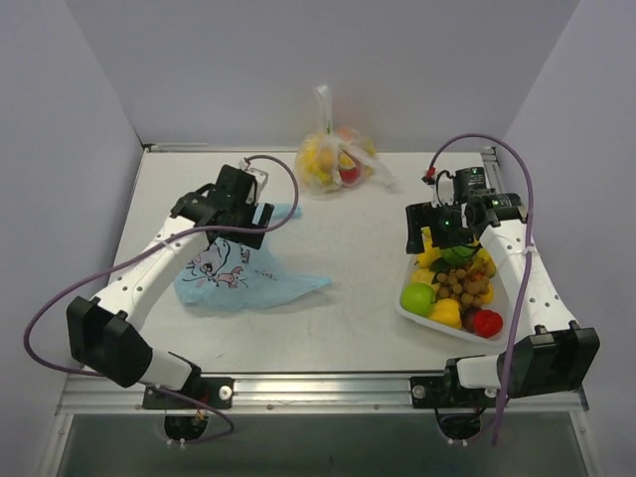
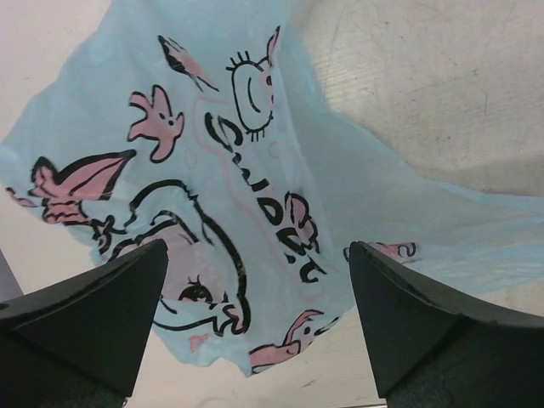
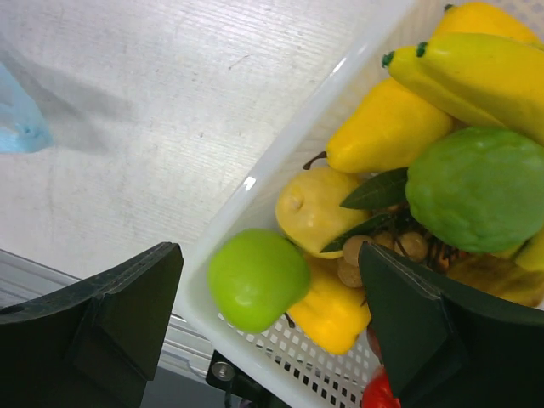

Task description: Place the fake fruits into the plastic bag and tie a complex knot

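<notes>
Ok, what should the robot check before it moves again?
1. The left pincer is open: ok.
2. It is over the bag: ok, the print shows right below it.
3. The bag mouth is open for fruit: not ok, the bag lies flat on the table.
4. The right pincer is open: ok.
5. It is above a fruit: ok, the apple in the basket sits right under it.
6. Both are empty: ok, neither holds anything.
</notes>
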Motion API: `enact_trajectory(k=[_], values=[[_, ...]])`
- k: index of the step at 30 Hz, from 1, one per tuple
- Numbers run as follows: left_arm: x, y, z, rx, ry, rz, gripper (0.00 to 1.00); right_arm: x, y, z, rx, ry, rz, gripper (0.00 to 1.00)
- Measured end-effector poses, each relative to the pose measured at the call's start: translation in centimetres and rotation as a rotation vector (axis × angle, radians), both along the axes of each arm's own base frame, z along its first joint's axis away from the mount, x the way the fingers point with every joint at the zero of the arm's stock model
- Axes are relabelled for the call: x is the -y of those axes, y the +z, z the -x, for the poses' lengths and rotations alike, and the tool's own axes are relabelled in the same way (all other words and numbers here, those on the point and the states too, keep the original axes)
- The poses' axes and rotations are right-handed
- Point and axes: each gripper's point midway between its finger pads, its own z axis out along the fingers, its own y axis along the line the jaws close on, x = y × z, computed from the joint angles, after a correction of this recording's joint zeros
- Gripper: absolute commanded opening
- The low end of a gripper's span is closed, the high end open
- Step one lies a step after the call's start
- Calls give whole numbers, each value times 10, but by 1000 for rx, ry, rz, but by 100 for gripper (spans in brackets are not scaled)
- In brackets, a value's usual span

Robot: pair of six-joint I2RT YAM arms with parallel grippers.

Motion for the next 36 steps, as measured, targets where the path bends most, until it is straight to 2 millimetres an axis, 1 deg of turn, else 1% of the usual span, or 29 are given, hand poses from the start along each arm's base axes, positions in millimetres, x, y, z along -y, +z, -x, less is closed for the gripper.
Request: enact_trajectory(k=[1,3,6,10,11,12,16,19,22,24,25,32,34,36], values=[[7,-9,-2,-18,-4,-21,97,-3,-1,-1,-7,6,-14,86],[13,-26,-3,-57,-8,-64,93,-10,-4,-1,-26,16,-46,84],[15,-46,-5,-98,3,-120,88,-19,-4,-2,-34,25,-89,84],[9,-61,-9,-125,27,-177,82,-30,-4,-8,-32,32,-140,83],[8,-65,-10,-132,30,-187,78,-32,-5,-10,-33,32,-151,82],[8,-69,-10,-142,32,-197,77,-34,-6,-12,-36,31,-161,80],[8,-86,-11,-187,30,-228,75,-40,-13,-22,-54,12,-198,79],[7,-94,-11,-206,24,-245,74,-45,-18,-27,-69,0,-223,78],[7,-93,-12,-201,13,-263,72,-48,-20,-31,-75,-7,-241,78],[9,-88,-15,-181,-6,-281,64,-50,-22,-30,-79,-9,-251,78],[11,-84,-17,-167,-22,-292,63,-50,-23,-30,-82,-11,-254,78],[38,-54,-29,-50,-150,-382,63,-52,-31,-25,-104,-16,-264,78],[40,-51,-30,-37,-169,-397,63,-52,-31,-25,-105,-17,-265,78],[39,-50,-31,-34,-172,-413,62,-52,-32,-25,-107,-17,-267,78]])
